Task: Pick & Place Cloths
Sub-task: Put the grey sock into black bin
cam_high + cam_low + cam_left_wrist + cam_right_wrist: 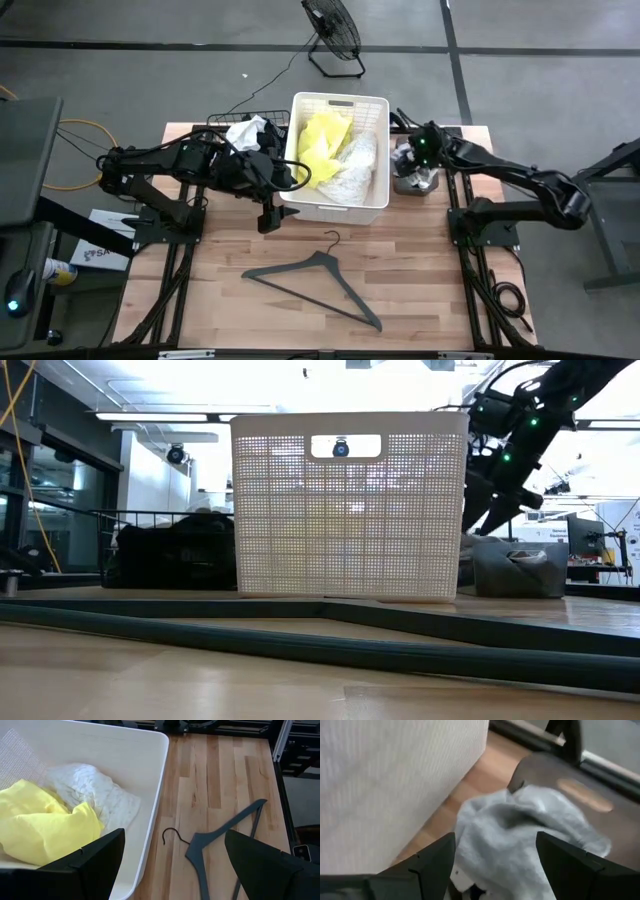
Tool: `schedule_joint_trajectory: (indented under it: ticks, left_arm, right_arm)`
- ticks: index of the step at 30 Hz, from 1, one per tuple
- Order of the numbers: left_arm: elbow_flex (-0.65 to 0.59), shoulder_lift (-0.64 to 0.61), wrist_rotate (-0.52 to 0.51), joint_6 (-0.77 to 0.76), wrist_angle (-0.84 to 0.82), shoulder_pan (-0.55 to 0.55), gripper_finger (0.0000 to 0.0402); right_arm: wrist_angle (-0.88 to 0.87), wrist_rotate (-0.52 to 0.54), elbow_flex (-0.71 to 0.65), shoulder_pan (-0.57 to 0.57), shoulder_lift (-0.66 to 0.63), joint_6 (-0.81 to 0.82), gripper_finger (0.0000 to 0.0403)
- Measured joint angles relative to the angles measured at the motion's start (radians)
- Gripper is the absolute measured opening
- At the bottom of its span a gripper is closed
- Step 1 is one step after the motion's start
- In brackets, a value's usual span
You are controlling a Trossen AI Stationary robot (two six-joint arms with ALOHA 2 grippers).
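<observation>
- High view: the white basket [337,157] stands at the far middle of the desk [230,300]; in it lie the yellow cloth [321,147] and, beside it toward the right wall, the white cloth [352,170]; a wire basket [250,124] with black cloths [270,136] and a small white one [243,132] sits against the basket's left side; the left pincer [287,172] hangs at the basket's left rim, fingers spread, holding nothing; the right pincer [418,152] is over the grey cloths [415,176] just right of the basket, near the desk's far edge; the hanger [315,281] lies alone on the near half, with bare wood around it.
- Low view: the basket's slatted wall [350,510] fills the middle; the wire basket's dark heap [175,555] is at its left, the grey pile [520,568] at its right, under the right arm; the hanger's bar [320,630] crosses the foreground.
- Left wrist view: the fingers [85,865] stand wide and empty, straddling the basket rim [157,780]; yellow cloth touches white cloth inside; the hanger [220,840] lies on open wood outside.
- Right wrist view: the fingers [432,862] stand apart on either side of a grey cloth [520,845], close by the basket wall [395,780]; whether they touch it, I cannot tell.
</observation>
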Motion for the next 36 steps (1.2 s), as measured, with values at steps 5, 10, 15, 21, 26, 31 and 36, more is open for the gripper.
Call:
schedule_joint_trajectory:
  ticks: [5,10,15,21,26,31,36]
  left_arm:
    - [0.000,0.000,0.006,0.001,0.000,0.000,0.0338]
    - [0.000,0.000,0.006,0.001,0.000,0.000,0.0338]
    - [0.000,0.000,0.007,0.000,-0.001,0.000,0.0338]
    - [0.000,0.000,0.007,0.000,-0.006,0.000,0.0338]
    - [0.000,0.000,0.007,0.000,-0.007,0.000,0.0338]
    - [0.000,0.000,0.007,0.000,-0.007,0.000,0.0338]
    - [0.000,0.000,0.007,0.000,-0.007,0.000,0.0338]
  right_arm:
    - [0.023,-0.005,-0.032,0.027,0.027,-0.047,0.0270]
    - [0.048,0.043,-0.037,0.048,0.051,-0.064,0.0259]
    - [0.036,0.115,-0.037,0.049,0.070,-0.067,0.0194]
    - [0.013,0.146,-0.037,0.049,0.079,-0.067,0.0084]
    - [-0.032,0.161,-0.034,0.049,0.079,-0.071,0.0010]
    - [-0.133,0.234,-0.001,0.049,0.074,-0.068,0.0006]
    - [-0.238,0.277,0.031,0.047,0.071,-0.073,0.0005]
